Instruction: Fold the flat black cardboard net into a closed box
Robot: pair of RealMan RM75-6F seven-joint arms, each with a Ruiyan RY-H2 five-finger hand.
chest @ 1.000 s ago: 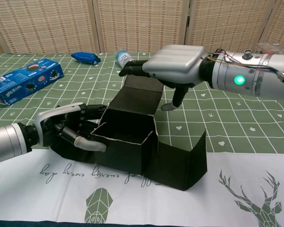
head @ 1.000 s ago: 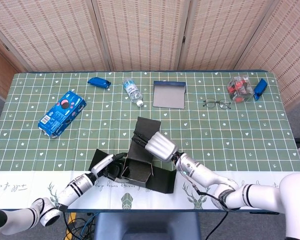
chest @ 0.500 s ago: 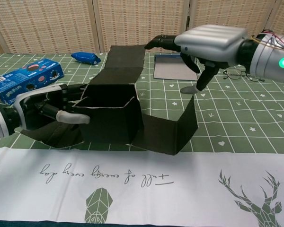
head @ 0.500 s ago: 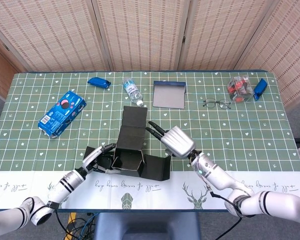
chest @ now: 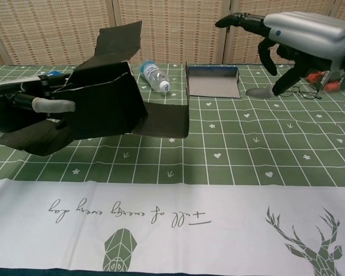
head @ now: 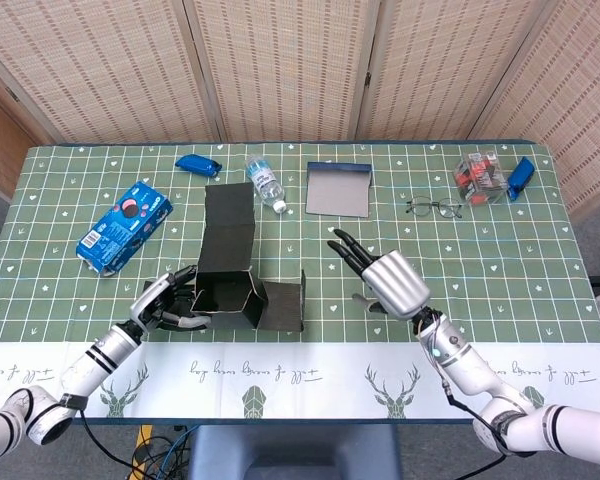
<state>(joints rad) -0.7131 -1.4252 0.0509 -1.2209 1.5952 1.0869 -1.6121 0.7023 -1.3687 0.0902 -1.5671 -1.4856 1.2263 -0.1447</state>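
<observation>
Mid-fold here: the box (head: 235,285) is only half made. Its walls are up round an open cavity, a long lid panel rises off the far wall toward the surface's far edge, and one side flap (head: 285,305) lies out to the right with its end turned up. It is held up near the front edge, left of centre, above the green cloth (head: 480,260).

The left hand (head: 165,300) has it. In the chest view its fingers (chest: 52,105) are curled against the left wall, the thumb laid across the panel, and another flap lies flat beneath that hand. The whole net looks tipped toward the hand; it is lifted clear of the surface.

The right hand (head: 385,280) is well apart from the cardboard, right of centre. It holds nothing, fingers spread and pointing toward the far edge, palm down. In the chest view it hovers high, thumb hanging below.

My read on what comes next: the right hand has to come back across to the loose side flap, stand it up against the body, and then the tall lid panel gets brought over the cavity and tucked. That calls for the left hand to steady the walls, or they will likely splay. The risk, as I see it, is the thin card springing open once pressure comes off.

A bottle (head: 267,185) lies just beyond the lid panel, so there is not much room behind it.
</observation>
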